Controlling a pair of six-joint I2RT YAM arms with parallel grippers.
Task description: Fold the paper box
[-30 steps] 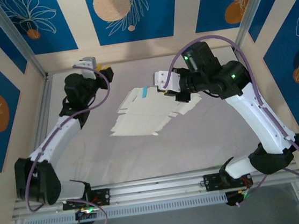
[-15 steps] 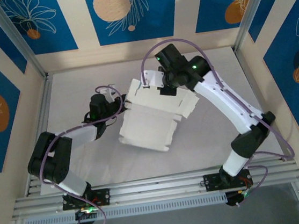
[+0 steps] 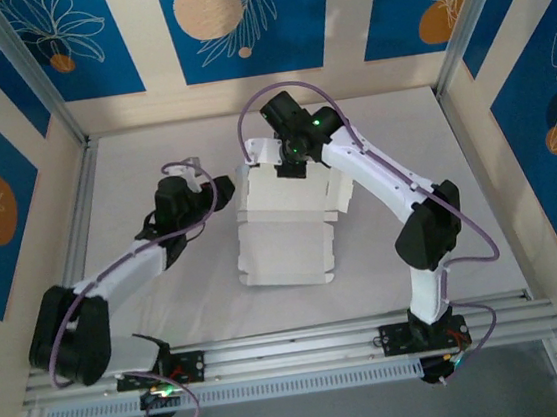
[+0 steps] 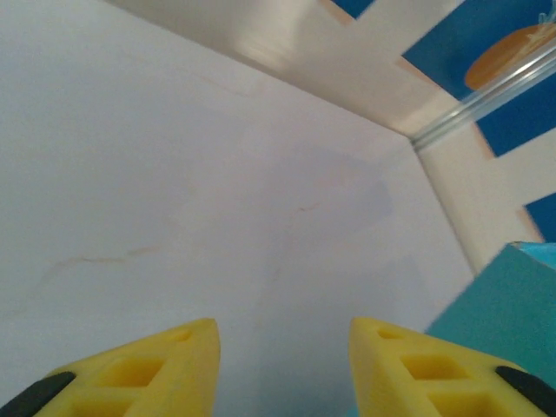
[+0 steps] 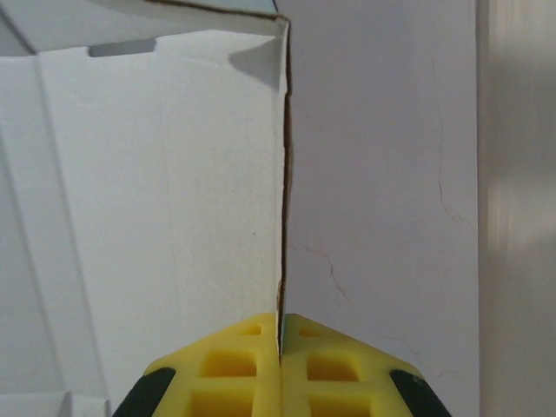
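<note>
The paper box (image 3: 283, 233) is a die-cut card sheet held white side up mid-table, its far edge lifted. My right gripper (image 3: 282, 168) is shut on that far edge. In the right wrist view its yellow fingertips (image 5: 281, 334) pinch the thin card edge, with the white panel (image 5: 156, 217) spreading to the left. My left gripper (image 3: 214, 194) sits just left of the sheet, open and apart from it. Its yellow fingers (image 4: 282, 347) have only bare table between them. The sheet's light-blue side (image 4: 504, 304) shows at the lower right of that view.
The white table (image 3: 132, 155) is bounded by beige and blue walls and metal frame posts (image 3: 37, 80). An aluminium rail (image 3: 295, 353) with both arm bases runs along the near edge. Bare tabletop lies left and right of the sheet.
The right arm has come down, carrying the sheet's edge, and the sheet has turned square to the table. The left arm came down beside the sheet.
</note>
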